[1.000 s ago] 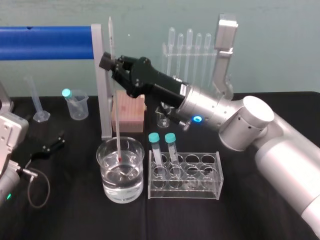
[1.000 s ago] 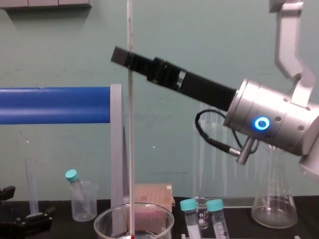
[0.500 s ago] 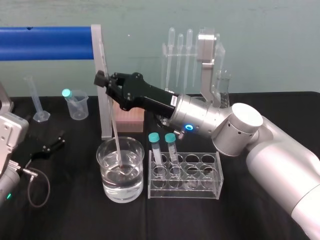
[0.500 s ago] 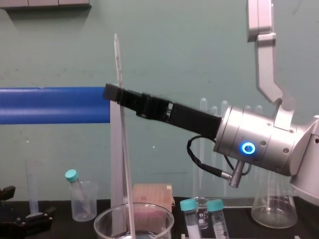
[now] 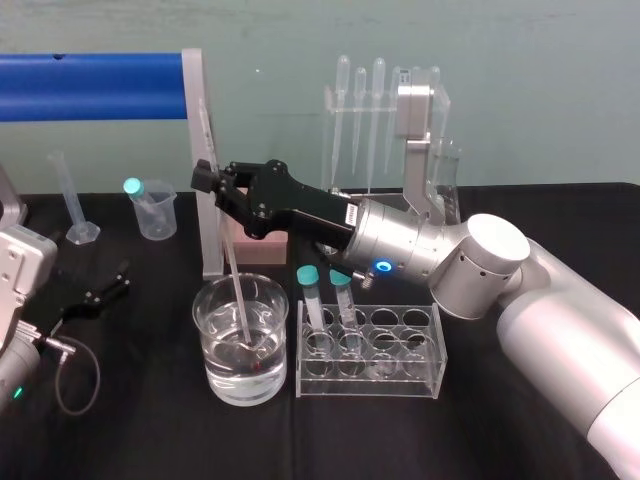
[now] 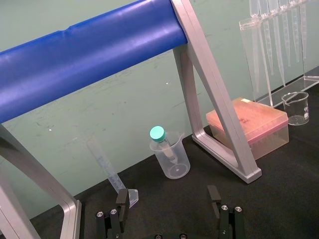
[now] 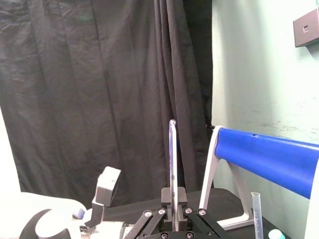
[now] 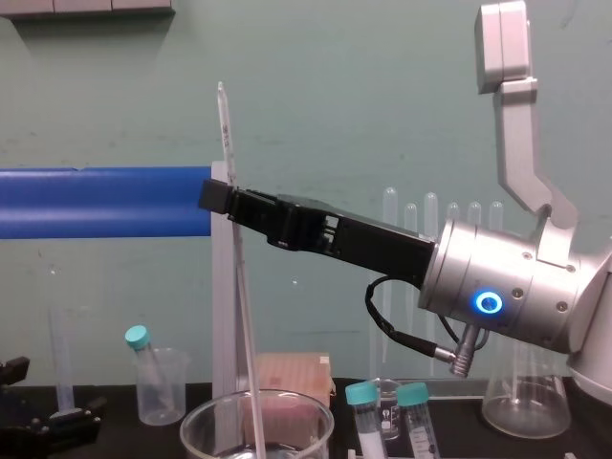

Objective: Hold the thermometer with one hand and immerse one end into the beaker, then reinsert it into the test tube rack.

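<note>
Black counter (image 5: 140, 430), teal wall (image 5: 540, 90). Right end effector (image 5: 206, 178) pinches the thin whitish glass thermometer (image 5: 232, 280), which dips into the wide clear beaker (image 5: 215, 370); left end effector (image 6: 168, 191) rests spread, empty.

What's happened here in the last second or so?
The right tool, shut on the thermometer, came down and tipped the rod off upright, pushing its lower end deeper into the beaker. The beaker, the test tube rack and the left tool, open on the robot's left, stayed put.
</note>
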Available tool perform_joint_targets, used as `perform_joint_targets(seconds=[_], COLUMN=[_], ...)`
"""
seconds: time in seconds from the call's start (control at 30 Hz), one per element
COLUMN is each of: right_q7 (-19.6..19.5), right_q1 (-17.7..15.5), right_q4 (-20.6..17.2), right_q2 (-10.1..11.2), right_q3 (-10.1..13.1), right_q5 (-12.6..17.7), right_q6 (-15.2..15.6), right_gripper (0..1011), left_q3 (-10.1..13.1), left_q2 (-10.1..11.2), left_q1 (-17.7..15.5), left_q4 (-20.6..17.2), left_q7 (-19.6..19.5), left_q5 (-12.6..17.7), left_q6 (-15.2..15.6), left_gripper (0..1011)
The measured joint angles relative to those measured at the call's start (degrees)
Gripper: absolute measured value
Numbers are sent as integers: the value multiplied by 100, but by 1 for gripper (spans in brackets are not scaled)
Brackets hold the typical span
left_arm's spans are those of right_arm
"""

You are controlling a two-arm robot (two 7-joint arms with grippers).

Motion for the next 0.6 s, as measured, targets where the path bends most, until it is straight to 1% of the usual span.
perform_joint_targets(seconds=[0.37,0.6], right_q7=[47,47], right_q1=[-80,-76], right_q4=[-92,-89], right_q2=[46,45], right_q3=[27,27], right_q5=[-49,-47], right_q6=[-95,-94], right_gripper=[56,57], left_q3=[0,0], left_q2=[0,0], left_q1=[0,0], left_q4=[0,0], left_q7=[0,0], left_q5=[0,0], left_q6=[0,0], left_gripper=[1008,1008])
